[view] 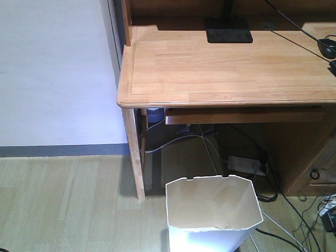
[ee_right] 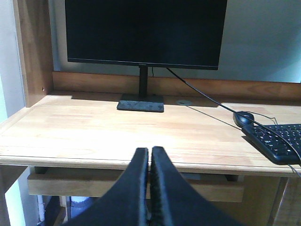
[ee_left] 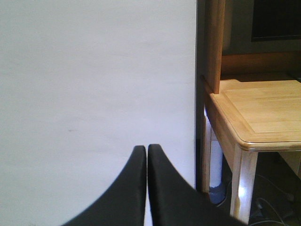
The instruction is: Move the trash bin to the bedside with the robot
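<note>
The white trash bin [view: 212, 215] with a cream inside stands on the wood floor at the bottom of the front view, just before the desk's left leg. Neither arm shows in that view. My left gripper [ee_left: 147, 149] is shut and empty, pointing at a white wall. My right gripper [ee_right: 150, 151] is shut and empty, pointing at the front edge of the desk. The bin shows in neither wrist view. The bed is out of view.
A light-wood desk [view: 226, 68] carries a black monitor [ee_right: 143, 30], a mouse [ee_right: 243, 117] and a keyboard [ee_right: 277, 141]. A power strip [view: 247, 165] and cables lie under it. Open floor [view: 63, 205] lies to the left, along the white wall [view: 52, 68].
</note>
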